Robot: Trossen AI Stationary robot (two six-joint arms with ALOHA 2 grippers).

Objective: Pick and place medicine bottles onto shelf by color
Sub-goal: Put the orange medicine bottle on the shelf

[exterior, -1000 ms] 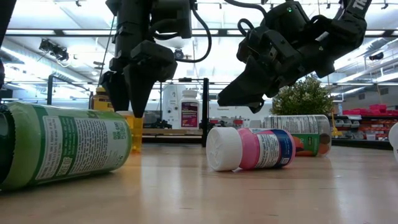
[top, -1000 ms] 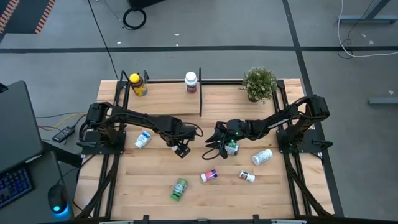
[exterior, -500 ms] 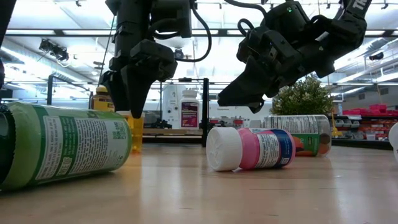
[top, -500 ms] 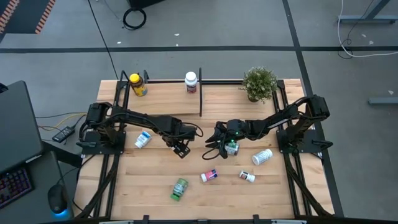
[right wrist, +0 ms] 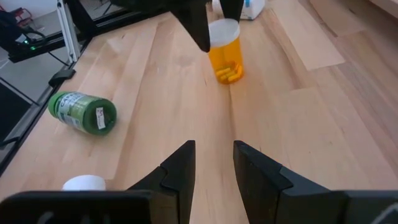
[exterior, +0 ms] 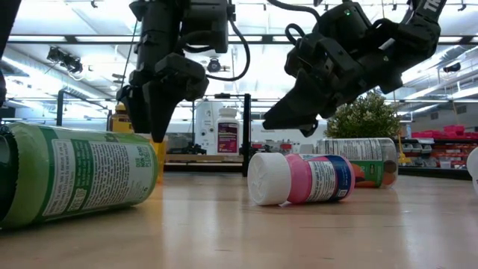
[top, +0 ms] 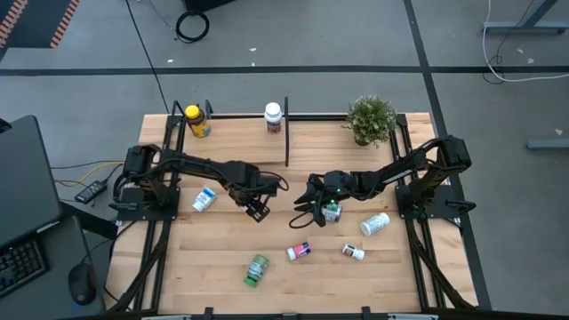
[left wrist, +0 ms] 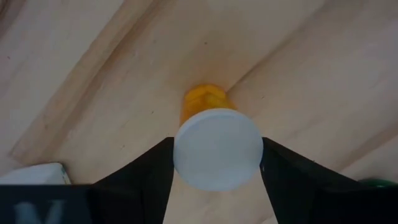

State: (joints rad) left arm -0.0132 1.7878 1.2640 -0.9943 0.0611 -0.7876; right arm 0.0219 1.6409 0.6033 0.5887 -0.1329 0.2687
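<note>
Near the table's middle, the left gripper (left wrist: 216,163) clamps the white cap of an upright amber bottle (right wrist: 224,52). Lift it straight, keeping it vertical, then carry it far-left to the shelf (top: 240,132). The right gripper (top: 304,206) hovers alongside, fingers slightly apart, empty.

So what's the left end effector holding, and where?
The left end effector grips the amber bottle by its white cap.
</note>
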